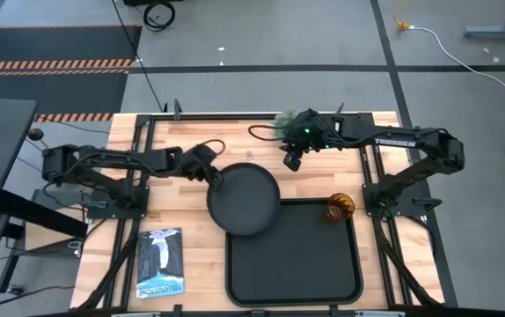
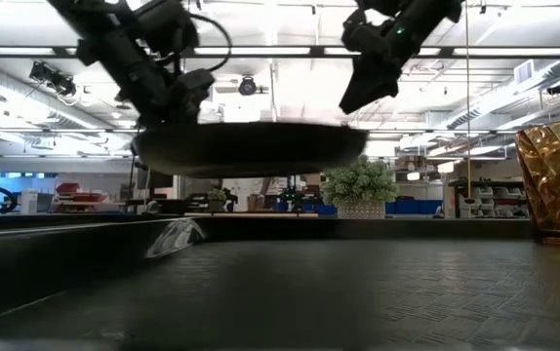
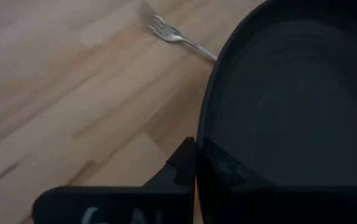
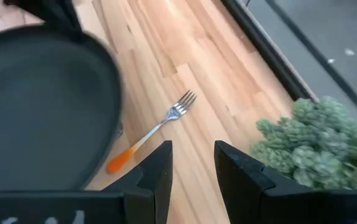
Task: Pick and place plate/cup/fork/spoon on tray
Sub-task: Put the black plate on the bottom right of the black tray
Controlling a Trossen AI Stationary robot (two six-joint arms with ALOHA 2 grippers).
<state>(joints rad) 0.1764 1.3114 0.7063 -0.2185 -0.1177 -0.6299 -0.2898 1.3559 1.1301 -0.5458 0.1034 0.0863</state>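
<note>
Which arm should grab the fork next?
Right. Its end effector is open and hangs over the fork, which lies on bare wood beside the plate. The left end effector is shut on the plate's rim, holding it above the tray.

Taking the tray [image 1: 292,286] as the landmark, the plate [image 1: 244,200] hangs over its far left corner, lifted clear of it in the low view and held at its left rim by the left gripper [image 1: 215,180]. The cup [image 1: 339,208] stands in the tray's far right corner. Beyond the tray's far edge the fork [image 4: 155,129] lies on the table [image 1: 173,145] with the right gripper [image 1: 292,161] above it, a small plant [image 1: 286,120] sits farther back still, and a booklet [image 1: 159,261] lies left of the tray.
</note>
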